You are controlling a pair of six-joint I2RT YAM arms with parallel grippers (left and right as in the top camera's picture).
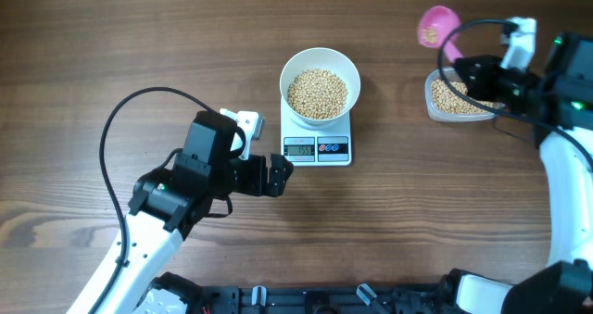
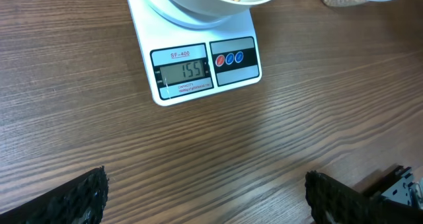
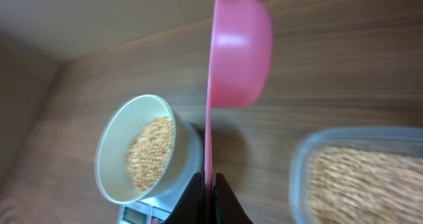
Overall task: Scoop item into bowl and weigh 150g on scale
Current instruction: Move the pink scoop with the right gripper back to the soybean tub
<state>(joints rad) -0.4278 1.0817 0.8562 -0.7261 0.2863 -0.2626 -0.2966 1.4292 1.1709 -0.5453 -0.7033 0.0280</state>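
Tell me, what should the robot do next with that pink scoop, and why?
Probably carry the pink scoop over to the clear tub and tip out its few beans. The scale shows 155 on its display, a little over the 150 wanted. The right claw is shut on the scoop's handle, near the clear tub.
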